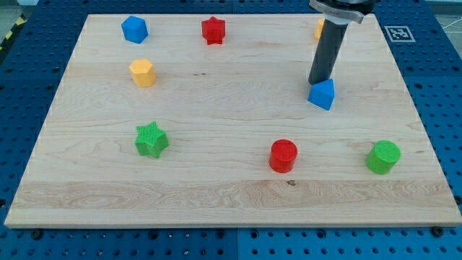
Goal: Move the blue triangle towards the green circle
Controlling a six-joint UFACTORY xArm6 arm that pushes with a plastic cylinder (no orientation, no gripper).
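Observation:
The blue triangle (323, 94) lies on the wooden board at the view's right, above the middle. The green circle (382, 157) stands lower right, near the board's right edge. My tip (317, 82) is the lower end of the dark rod and touches the blue triangle's upper left side. The green circle lies down and to the right of the triangle, well apart from it.
A red circle (283, 155) sits left of the green circle. A green star (151, 139), a yellow block (143, 73), a blue block (134, 29) and a red star (213, 30) lie to the left. A yellow block (318, 29) is partly hidden behind the rod.

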